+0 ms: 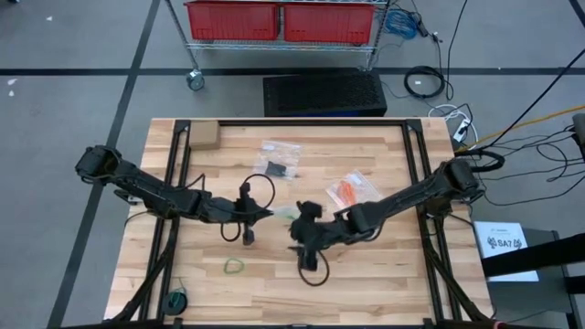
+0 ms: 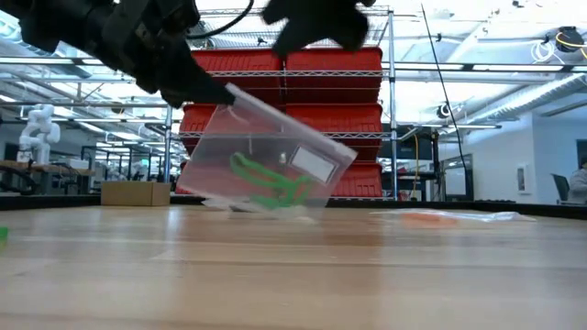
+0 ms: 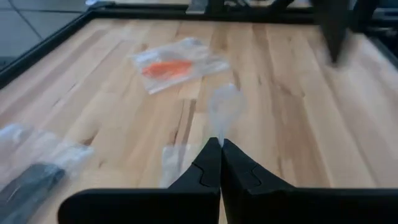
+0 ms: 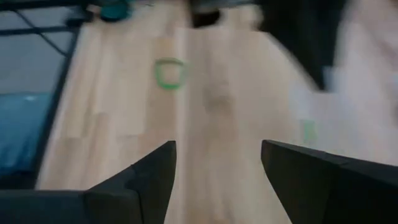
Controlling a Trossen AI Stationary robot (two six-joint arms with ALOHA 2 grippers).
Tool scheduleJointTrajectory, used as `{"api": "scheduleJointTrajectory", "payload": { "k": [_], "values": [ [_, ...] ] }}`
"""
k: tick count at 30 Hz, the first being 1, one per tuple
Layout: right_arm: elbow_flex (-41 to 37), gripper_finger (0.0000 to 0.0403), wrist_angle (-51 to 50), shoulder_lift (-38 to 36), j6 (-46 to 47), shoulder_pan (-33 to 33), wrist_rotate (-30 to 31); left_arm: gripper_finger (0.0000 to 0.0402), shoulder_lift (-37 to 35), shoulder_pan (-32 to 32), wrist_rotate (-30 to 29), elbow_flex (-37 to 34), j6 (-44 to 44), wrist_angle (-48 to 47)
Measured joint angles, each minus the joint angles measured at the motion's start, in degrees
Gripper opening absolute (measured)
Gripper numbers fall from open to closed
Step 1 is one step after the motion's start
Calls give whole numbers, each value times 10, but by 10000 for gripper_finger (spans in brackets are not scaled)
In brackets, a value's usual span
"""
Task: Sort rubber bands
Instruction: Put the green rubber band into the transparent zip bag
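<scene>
The left gripper (image 2: 225,92) pinches a corner of the clear bag (image 2: 266,160) of green rubber bands (image 2: 266,183), tilted mid-table. The right gripper (image 4: 217,168), jaws spread, hovers beside it. Probably best to keep the bag steady while the right goes for the loose green band (image 1: 235,266) near the front edge.

Just beside the left gripper (image 2: 215,92), the clear bag (image 2: 266,160) looks like thin glossy plastic; under it, the table (image 2: 293,275) is pale, smooth, matt wood.
</scene>
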Motion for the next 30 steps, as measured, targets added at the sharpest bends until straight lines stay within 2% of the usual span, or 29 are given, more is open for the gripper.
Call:
{"api": "scheduleJointTrajectory", "payload": {
  "k": [5, 9, 14, 16, 20, 30],
  "values": [
    [0, 223, 124, 72, -26, 3, -52, 0, -19, -15, -26, -35, -36, 1],
    [0, 212, 233, 125, -82, 3, -68, 0, -58, -37, -65, -75, -73, 11],
    [0, 195, 354, 187, -123, -2, -110, 0, -109, -61, -95, -106, -76, 25],
    [8, 189, 373, 210, -124, -7, -115, 0, -124, -66, -111, -110, -75, 24],
    [83, 178, 346, 267, -119, -22, -117, 0, -160, -69, -126, -118, -60, 22],
    [342, 193, 128, 430, -93, -40, -125, 0, -241, -69, -127, -138, -60, -17]
  ]
}}
